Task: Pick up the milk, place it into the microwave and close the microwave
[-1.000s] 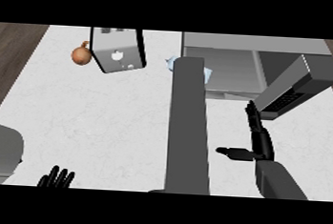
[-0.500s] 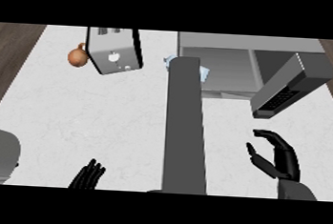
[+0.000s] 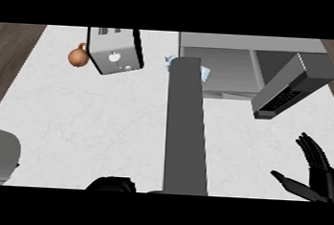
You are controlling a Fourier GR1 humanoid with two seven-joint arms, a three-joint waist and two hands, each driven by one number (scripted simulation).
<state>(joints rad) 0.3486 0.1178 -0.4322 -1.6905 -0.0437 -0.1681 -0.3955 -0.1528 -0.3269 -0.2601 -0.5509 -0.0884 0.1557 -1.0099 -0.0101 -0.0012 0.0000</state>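
The black right hand (image 3: 322,180) stands open at the lower right edge, fingers straight up, lower and farther right than before. The black left hand (image 3: 113,183) has slid rightward along the bottom; open or closed cannot be told. The pale milk carton (image 3: 204,73) sits before the open grey box microwave (image 3: 229,50), half hidden behind a long grey bar (image 3: 187,125).

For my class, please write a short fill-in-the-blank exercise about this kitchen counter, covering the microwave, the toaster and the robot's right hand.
1. The door of the microwave stands ___, not shut.
2. In the head view, the toaster stands to the microwave's ___.
3. The right hand, its fingers straight, holds ___.
Missing words: open; left; nothing.
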